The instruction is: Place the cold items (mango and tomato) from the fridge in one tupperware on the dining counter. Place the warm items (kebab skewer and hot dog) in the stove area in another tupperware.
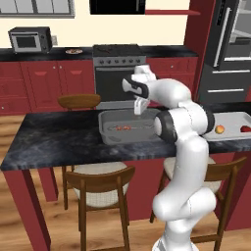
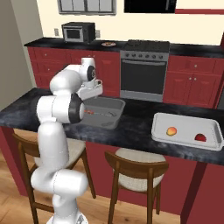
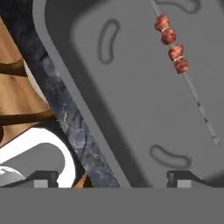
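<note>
A grey tupperware [image 1: 109, 120] [image 2: 109, 106] stands on the dark dining counter [image 1: 54, 137]. The kebab skewer [image 1: 122, 128] [image 2: 90, 112] [image 3: 171, 42] lies flat on its floor [image 3: 131, 100]. My gripper [image 1: 138, 106] [image 2: 93, 89] [image 3: 113, 178] hangs open just above this tub, with nothing between its fingertips [image 3: 180, 177]. A second, paler tupperware [image 1: 230, 120] [image 2: 183, 122] sits further right and holds the mango [image 1: 220, 129] [image 2: 172, 131] and the tomato [image 1: 245, 129] [image 2: 200, 137]. I cannot make out the hot dog.
Wooden chairs [image 1: 100, 184] [image 2: 140, 168] stand under the counter's near edge. Behind are the stove [image 1: 117, 51] [image 2: 146, 46], a microwave [image 1: 30, 39] [image 2: 78, 31] and a small plate [image 1: 73, 51] [image 2: 108, 44] on the back counter. The fridge [image 1: 228, 54] stands at the right.
</note>
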You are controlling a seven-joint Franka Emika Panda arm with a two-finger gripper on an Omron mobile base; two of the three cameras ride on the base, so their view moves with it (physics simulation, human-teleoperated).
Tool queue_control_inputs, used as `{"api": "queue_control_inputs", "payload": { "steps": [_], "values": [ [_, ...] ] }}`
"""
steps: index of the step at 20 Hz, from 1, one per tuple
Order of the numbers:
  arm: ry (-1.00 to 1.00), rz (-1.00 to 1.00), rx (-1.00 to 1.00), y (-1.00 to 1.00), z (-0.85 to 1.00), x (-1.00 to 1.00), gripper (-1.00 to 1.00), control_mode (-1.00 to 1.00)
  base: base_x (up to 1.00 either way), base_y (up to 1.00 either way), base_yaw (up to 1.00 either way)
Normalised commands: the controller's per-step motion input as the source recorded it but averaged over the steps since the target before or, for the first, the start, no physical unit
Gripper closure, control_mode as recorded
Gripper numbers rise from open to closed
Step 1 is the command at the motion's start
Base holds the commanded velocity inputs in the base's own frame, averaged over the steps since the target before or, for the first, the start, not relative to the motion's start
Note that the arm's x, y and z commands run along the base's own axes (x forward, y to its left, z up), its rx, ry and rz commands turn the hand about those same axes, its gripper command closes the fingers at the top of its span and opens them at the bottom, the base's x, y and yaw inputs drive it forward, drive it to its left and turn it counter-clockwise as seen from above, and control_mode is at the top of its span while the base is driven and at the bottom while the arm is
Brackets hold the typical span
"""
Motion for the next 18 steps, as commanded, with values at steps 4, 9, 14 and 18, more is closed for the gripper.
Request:
{"api": "queue_control_inputs", "payload": {
  "steps": [4,9,14,18],
  "values": [
    [-0.38,-0.32,0.00,0.12,0.59,-1.00,-1.00,-1.00,0.00,0.00,0.00],
    [-0.26,-0.36,0.00,0.10,0.36,-1.00,-1.00,-1.00,0.00,0.00,0.00],
    [-0.08,-0.35,0.05,0.01,0.45,-1.00,-1.00,-1.00,0.00,0.00,0.00],
    [0.00,-0.22,0.06,0.00,0.60,-0.97,-1.00,-1.00,0.00,0.00,0.00]
  ]
}}
